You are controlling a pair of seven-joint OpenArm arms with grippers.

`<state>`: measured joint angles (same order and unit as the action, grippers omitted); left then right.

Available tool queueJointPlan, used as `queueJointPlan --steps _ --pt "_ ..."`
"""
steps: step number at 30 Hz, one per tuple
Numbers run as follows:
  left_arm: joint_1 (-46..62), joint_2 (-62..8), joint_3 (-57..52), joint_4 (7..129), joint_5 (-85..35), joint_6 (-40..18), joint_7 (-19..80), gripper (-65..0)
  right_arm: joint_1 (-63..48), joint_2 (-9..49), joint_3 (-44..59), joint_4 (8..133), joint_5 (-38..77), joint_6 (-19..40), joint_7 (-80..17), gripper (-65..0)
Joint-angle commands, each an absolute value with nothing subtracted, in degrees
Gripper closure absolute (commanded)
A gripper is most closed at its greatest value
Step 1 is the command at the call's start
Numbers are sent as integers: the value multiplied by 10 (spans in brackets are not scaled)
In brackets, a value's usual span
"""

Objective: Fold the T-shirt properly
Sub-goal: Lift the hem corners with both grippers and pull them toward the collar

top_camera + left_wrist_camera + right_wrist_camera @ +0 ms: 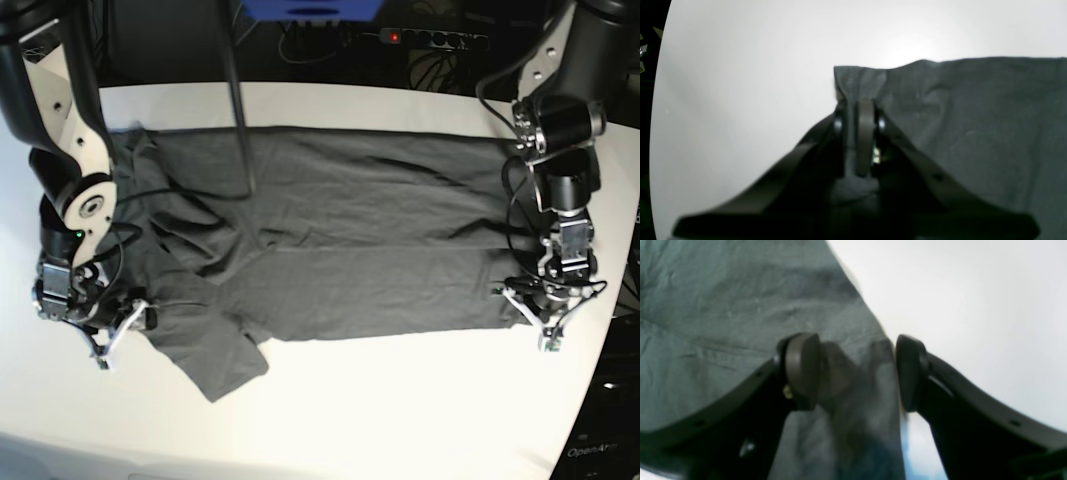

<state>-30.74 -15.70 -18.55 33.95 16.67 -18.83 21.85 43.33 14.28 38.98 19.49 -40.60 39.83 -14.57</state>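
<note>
The wrinkly dark charcoal-grey T-shirt (320, 250) lies spread across the white table (400, 400). The left gripper (858, 125) pinches its hem corner tight; the right gripper (857, 373) gapes wide over the sleeve edge, gripping nothing.

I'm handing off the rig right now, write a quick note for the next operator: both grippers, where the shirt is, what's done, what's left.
Left gripper: shut on the T-shirt, pinching a corner of its edge at the near corner on the base view's right.
Right gripper: open, jaws astride the T-shirt's edge near the sleeve on the base view's left; not yet closed on it.
T-shirt: spread sideways on the white table, wrinkled, near sleeve rumpled.
Done: the cloth looks laid over on itself lengthwise, with a seam-like line along the middle; one corner gripped.
Left: close the right gripper, then finish the folds.
</note>
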Motion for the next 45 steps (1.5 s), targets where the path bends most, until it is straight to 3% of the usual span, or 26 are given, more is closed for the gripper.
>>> queueJointPlan --steps 1,7,10,26,40,45 --pt "-310 -159 -184 338 175 -194 250 -49 441 145 389 197 -411 400 -159 -332" --pt "-310 -159 -184 338 175 -194 248 -49 440 145 389 197 -411 400 -161 -75" --pt "-310 -158 -184 338 174 -194 247 -49 440 145 388 197 -412 400 -162 -22" --pt "-233 -158 -180 487 85 -195 251 -49 440 145 388 202 -412 400 -154 -3" --pt "-210 -148 -183 591 65 -195 251 -49 445 145 392 203 -411 400 -82 -1" --pt "-201 -143 -182 611 65 -195 251 -49 420 131 393 284 -410 400 -81 -1"
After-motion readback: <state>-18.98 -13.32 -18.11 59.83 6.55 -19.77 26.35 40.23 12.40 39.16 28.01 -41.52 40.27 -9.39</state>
